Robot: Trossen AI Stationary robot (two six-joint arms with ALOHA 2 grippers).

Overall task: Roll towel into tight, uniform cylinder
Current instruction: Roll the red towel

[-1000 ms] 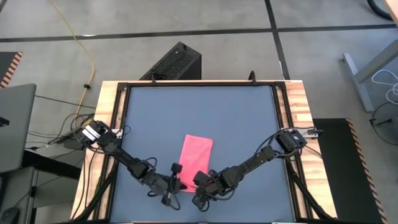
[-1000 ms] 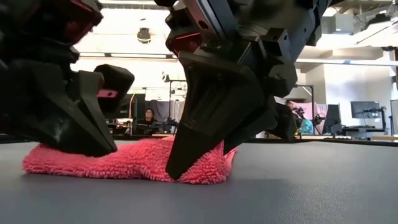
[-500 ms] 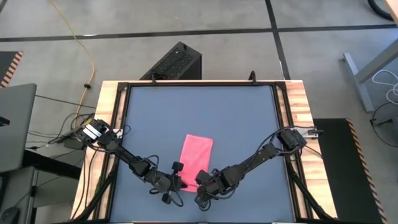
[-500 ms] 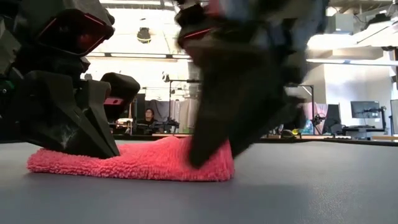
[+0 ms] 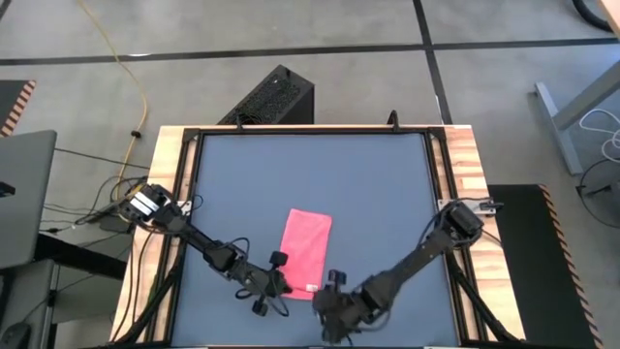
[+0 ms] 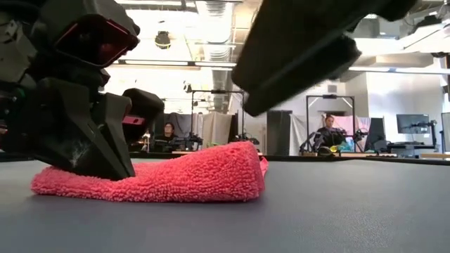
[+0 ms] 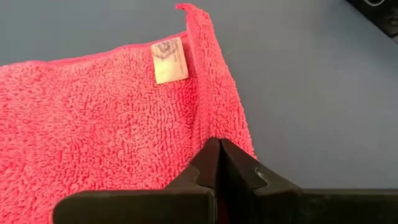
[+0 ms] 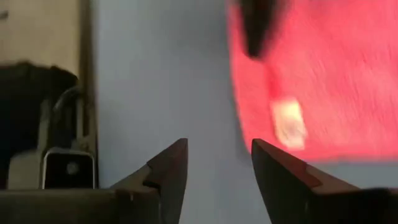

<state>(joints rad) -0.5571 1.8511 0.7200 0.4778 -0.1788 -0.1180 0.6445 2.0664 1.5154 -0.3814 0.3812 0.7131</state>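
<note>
My towel (image 5: 307, 248) lies folded flat, unrolled; left claw (image 5: 278, 284) pinched together on its near edge, right claw (image 8: 216, 163) apart, clear.

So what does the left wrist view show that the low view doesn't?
Only the left wrist view shows the towel's small white tag lying on top of the cloth, and the left gripper with its fingers shut together at the towel's edge. Only the low view shows the towel's raised hump on one side, the right arm lifted clear above it, and people in the room beyond. Both show the pink towel on the dark grey tabletop with the left gripper down at it.
</note>
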